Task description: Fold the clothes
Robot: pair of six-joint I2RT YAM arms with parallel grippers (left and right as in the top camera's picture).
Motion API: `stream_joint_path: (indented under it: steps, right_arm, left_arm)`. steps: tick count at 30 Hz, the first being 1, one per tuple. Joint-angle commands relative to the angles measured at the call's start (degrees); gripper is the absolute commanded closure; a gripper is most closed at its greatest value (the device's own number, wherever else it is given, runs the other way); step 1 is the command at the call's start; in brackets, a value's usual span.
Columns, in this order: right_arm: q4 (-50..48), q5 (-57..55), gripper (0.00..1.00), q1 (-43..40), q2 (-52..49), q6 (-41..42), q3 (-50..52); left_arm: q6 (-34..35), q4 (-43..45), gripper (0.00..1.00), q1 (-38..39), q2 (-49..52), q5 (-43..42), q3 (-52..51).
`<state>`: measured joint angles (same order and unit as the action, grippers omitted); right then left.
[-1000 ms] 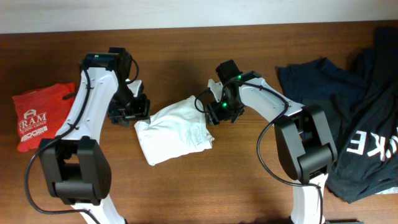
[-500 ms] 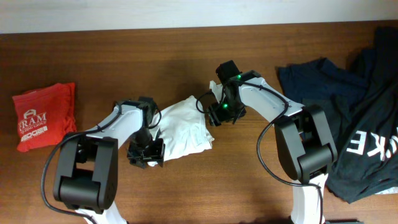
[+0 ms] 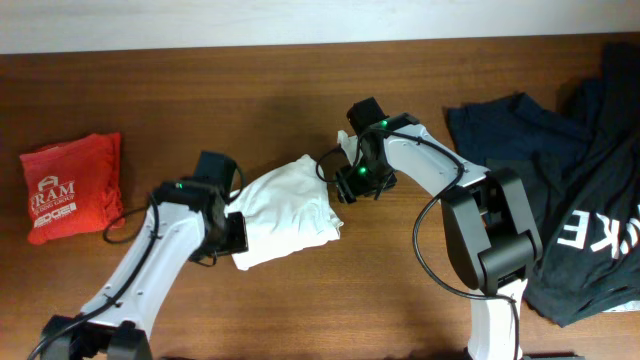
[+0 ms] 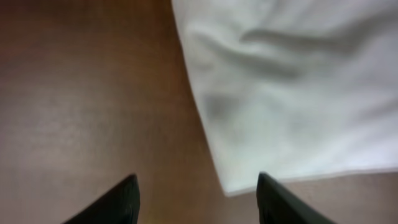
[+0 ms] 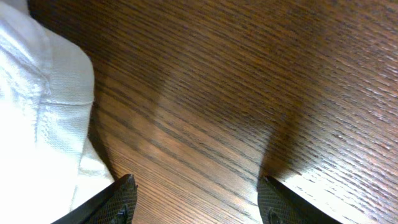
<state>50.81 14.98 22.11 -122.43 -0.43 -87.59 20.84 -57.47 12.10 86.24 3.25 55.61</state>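
The white T-shirt point(image 3: 285, 208) lies folded in a compact bundle at the table's middle, plain white side up. My left gripper point(image 3: 232, 232) is open and empty at the bundle's left lower edge; in the left wrist view the shirt point(image 4: 292, 87) fills the upper right, its corner just ahead of the right fingertip point(image 4: 273, 199). My right gripper point(image 3: 350, 182) is open and empty at the bundle's upper right corner; in the right wrist view the shirt's hemmed edge point(image 5: 43, 106) lies left of the left fingertip point(image 5: 121, 199), over bare wood.
A folded red shirt with white lettering point(image 3: 70, 187) lies at the far left. Dark navy garments with white letters point(image 3: 570, 200) are heaped at the right edge. A pale wall strip runs along the table's far edge.
My left arm swung from the bundle's upper left down and round to its left lower edge. The bundle looks almost unchanged. The right arm has barely moved.
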Motion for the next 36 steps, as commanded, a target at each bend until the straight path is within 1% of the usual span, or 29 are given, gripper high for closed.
stream_joint_path:
  steps: [1, 4, 7, 9, 11, 12, 13, 14, 15, 17, 18, 20, 21, 23, 26, 27, 28, 29, 30, 32, 34, 35, 36]
  right_arm:
    - [0.68, -1.77, 0.34, -0.13, -1.05, 0.04, 0.13]
    - [0.98, -1.77, 0.34, -0.13, -1.05, 0.07, 0.13]
    - [1.05, -1.77, 0.34, -0.13, -1.05, 0.07, 0.13]
    - [1.31, -1.77, 0.34, -0.13, -1.05, 0.07, 0.13]
    - [1.57, -1.77, 0.33, -0.13, -1.05, 0.07, 0.13]
    - [1.70, -1.84, 0.33, -0.13, -1.05, 0.04, 0.13]
    - [1.75, -1.84, 0.33, -0.13, -1.05, 0.07, 0.13]
    - [1.90, -1.81, 0.33, -0.13, -1.05, 0.07, 0.13]
    - [2.03, -1.79, 0.32, -0.13, -1.05, 0.07, 0.13]
    - [2.73, -1.81, 0.31, -0.13, -1.05, 0.07, 0.13]
    - [3.08, -1.81, 0.31, -0.13, -1.05, 0.07, 0.13]
    - [4.04, -1.81, 0.31, -0.13, -1.05, 0.07, 0.13]
    - [4.81, -1.81, 0.31, -0.13, -1.05, 0.07, 0.13]
    - [5.57, -2.05, 0.31, -0.15, -1.05, 0.07, 0.13]
    - [6.29, -2.16, 0.31, -0.46, -1.05, 0.07, 0.13]
    - [6.60, -2.19, 0.31, -0.68, -1.05, 0.07, 0.13]
    - [6.67, -2.19, 0.31, -0.87, -1.05, 0.07, 0.13]
    - [6.67, -2.16, 0.30, -1.18, -1.05, 0.07, 0.13]
    - [6.93, -2.16, 0.31, -1.75, -1.05, 0.07, 0.13]
    - [7.56, -2.14, 0.31, -2.73, -1.05, 0.09, 0.13]
    - [8.37, -2.16, 0.30, -3.74, -1.05, 0.09, 0.13]
    - [8.72, -2.14, 0.30, -4.24, -1.05, 0.09, 0.13]
    - [9.07, -2.16, 0.30, -4.63, -1.05, 0.07, 0.13]
  left_arm:
    - [2.71, 8.41, 0.41, -0.15, 0.42, 1.09, -8.90]
    - [2.71, 14.58, 0.41, -0.15, 0.44, 1.07, -15.04]
    - [2.69, 14.95, 0.41, -0.15, 0.42, 1.07, -15.61]
    - [1.86, 12.76, 0.40, -0.22, 0.20, 1.09, -13.09]
    - [-0.11, 8.48, 0.39, -0.85, 0.17, 1.07, -5.84]
    - [-2.19, 6.95, 0.36, -1.14, 0.17, 0.61, -2.12]
    - [-6.62, 6.36, 0.32, -1.40, 0.20, -1.44, 1.84]
    - [-11.93, 6.64, 0.26, -1.53, 0.20, -4.72, 5.14]
    - [-19.54, 7.30, 0.21, -1.68, 0.37, -9.03, 9.09]
    - [-23.71, 8.68, 0.16, -3.21, 1.38, -10.88, 13.20]
    - [-27.36, 10.29, 0.16, -4.44, 2.27, -13.44, 13.88]
    - [-30.16, 12.09, 0.14, -6.16, 4.46, -14.64, 13.88]
    - [-30.82, 13.68, 0.14, -7.50, 7.96, -14.73, 13.86]
    - [-30.82, 15.54, 0.19, -9.01, 12.96, -17.18, 13.86]
    - [-30.75, 15.58, 0.38, -10.32, 19.04, -17.99, 13.86]
    - [-29.68, 15.37, 0.45, -10.47, 21.16, -17.35, 13.86]
    - [-28.57, 15.19, 0.49, -10.47, 21.77, -16.57, 13.86]
    - [-25.88, 13.86, 0.55, -10.45, 22.38, -14.34, 13.86]
    - [-22.56, 10.43, 0.61, -10.47, 22.40, -10.93, 13.84]
    - [-20.35, 6.12, 0.64, -10.47, 22.43, -6.58, 13.73]
    - [-13.88, 1.11, 0.64, -10.60, 22.43, 1.68, 13.60]
    - [-12.09, -0.68, 0.64, -10.82, 22.43, 2.12, 13.57]
    - [-9.84, -3.45, 0.57, -11.15, 22.43, 0.50, 13.60]
